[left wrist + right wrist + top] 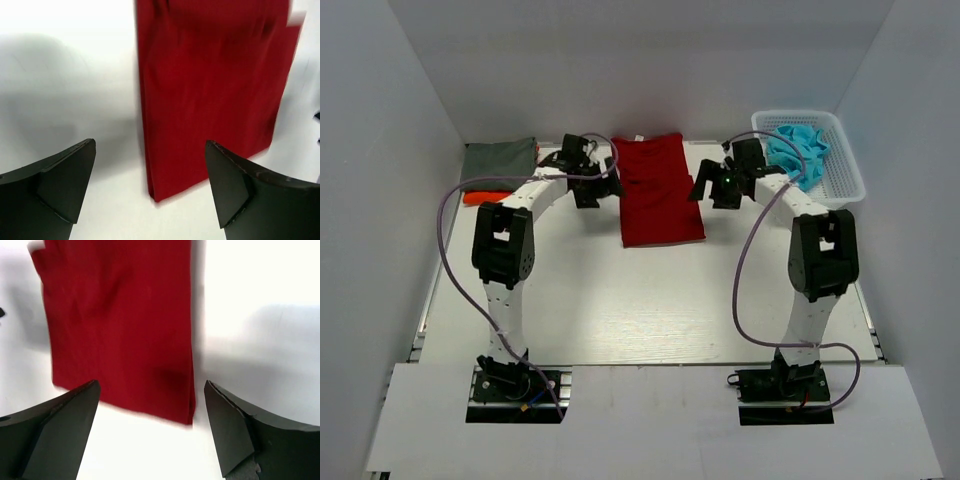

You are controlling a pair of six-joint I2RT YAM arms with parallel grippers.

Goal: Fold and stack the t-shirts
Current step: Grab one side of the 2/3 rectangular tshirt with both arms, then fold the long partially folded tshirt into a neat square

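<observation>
A dark red t-shirt [658, 190] lies folded into a long rectangle at the back middle of the table; its near corners show as red t-shirt [210, 90] and red t-shirt [120, 330] in the wrist views. My left gripper [588, 190] hovers at its left edge, open and empty, left gripper [150, 185]. My right gripper [712, 190] hovers at its right edge, open and empty, right gripper [152, 427]. A grey-green t-shirt [500, 158] lies folded on an orange t-shirt [485, 197] at the back left. A turquoise t-shirt lies in the basket.
A white lattice basket [848, 172] stands at the back right corner. Grey walls close in the left, right and back of the table. Purple cables loop beside both arms.
</observation>
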